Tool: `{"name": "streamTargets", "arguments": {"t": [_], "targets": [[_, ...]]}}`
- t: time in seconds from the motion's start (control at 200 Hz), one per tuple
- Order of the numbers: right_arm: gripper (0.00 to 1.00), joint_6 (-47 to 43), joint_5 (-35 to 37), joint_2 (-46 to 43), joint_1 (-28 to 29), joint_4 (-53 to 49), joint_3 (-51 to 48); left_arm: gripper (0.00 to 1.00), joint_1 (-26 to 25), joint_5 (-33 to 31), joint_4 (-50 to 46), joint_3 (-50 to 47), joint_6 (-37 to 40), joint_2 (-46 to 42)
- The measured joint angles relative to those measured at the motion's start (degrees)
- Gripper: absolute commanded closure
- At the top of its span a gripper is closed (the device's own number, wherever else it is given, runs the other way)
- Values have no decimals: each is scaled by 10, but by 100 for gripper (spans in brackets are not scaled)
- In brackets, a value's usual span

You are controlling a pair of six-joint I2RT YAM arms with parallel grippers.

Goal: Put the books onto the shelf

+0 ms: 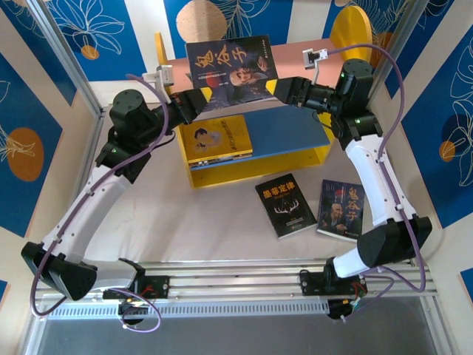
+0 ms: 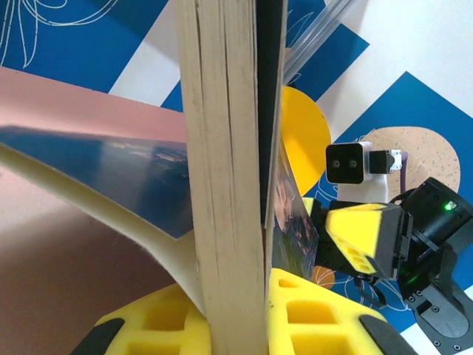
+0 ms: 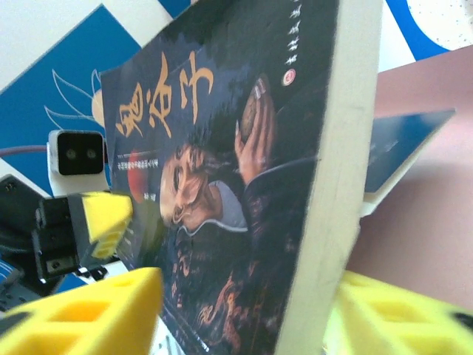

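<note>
A dark portrait book [image 1: 233, 68] stands upright over the shelf's pink upper board [image 1: 295, 53]. My left gripper [image 1: 194, 103] is shut on its lower left edge; in the left wrist view the page block [image 2: 222, 185] is pinched between the yellow pads [image 2: 159, 325]. My right gripper [image 1: 282, 87] straddles the book's right edge with its jaws apart, wider than the book [image 3: 222, 185]. A yellow book [image 1: 218, 139] lies on the blue lower board [image 1: 288, 133]. A black antler book [image 1: 286, 205] and a second portrait book [image 1: 341, 209] lie on the table.
A blue cover flap of the held book splays out behind it. The shelf's yellow rounded side [image 1: 349, 29] rises at the right. Blue-patterned walls close in the back and sides. White tabletop [image 1: 214, 222] lies free in front of the shelf.
</note>
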Motion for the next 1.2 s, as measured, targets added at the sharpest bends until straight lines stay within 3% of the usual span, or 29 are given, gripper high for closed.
{"name": "streamTargets", "arguments": {"t": [0.105,0.235,0.36,0.465,0.595,0.895,1.201], "targets": [[87,10,-3,11,-3,-2,19,100,0,1,2,10,1,2],[100,13,-9,20,-3,-11,49,100,2,0,2,14,1,3],[100,5,-8,27,-2,-31,70,85,2,-4,-10,28,12,5],[100,-5,-6,34,1,-52,88,63,2,-18,-38,43,37,6],[100,-16,0,44,5,-74,112,51,1,-44,-92,74,74,14],[100,-41,-2,74,5,-112,165,44,-10,-91,-193,133,169,21],[100,-56,13,102,4,-139,184,41,-4,-135,-199,171,203,7]]}}
